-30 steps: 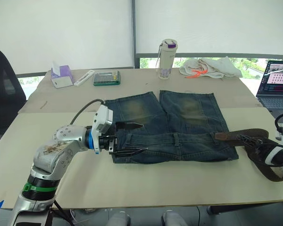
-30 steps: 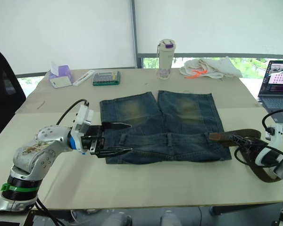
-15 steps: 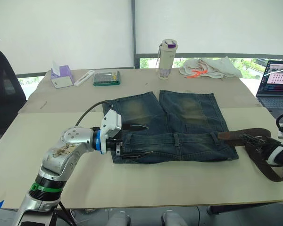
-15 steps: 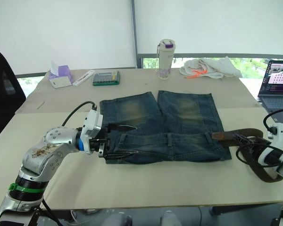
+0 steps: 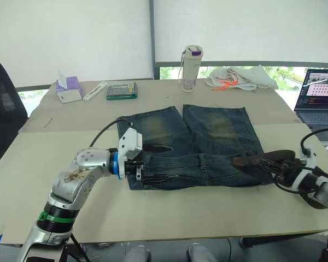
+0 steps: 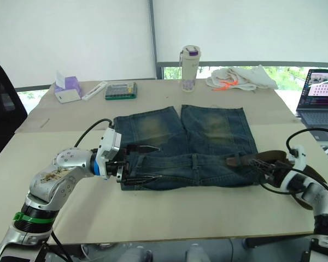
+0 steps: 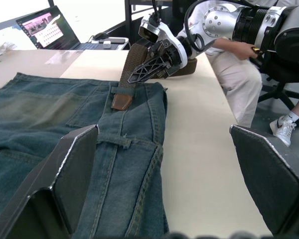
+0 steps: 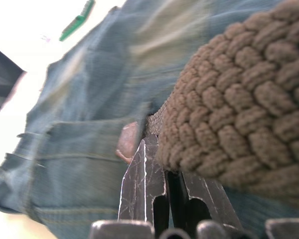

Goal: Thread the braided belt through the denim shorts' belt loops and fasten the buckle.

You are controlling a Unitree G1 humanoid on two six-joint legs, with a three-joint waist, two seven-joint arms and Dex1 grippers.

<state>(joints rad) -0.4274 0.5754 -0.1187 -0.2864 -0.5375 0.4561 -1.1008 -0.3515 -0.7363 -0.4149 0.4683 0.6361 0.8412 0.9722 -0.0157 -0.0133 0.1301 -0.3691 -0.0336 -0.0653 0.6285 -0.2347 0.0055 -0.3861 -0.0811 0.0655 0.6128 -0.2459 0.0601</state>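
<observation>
Left end effector (image 5: pixel 163 162) agape — right end effector (image 5: pixel 269 168) pinched closed.

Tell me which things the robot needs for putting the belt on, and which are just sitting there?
Needed:
braided belt, held by the right gripper
denim shorts
left gripper, open at the waistband

Just sitting there:
bottle
tissue box
green case
white cloth
laptop
</observation>
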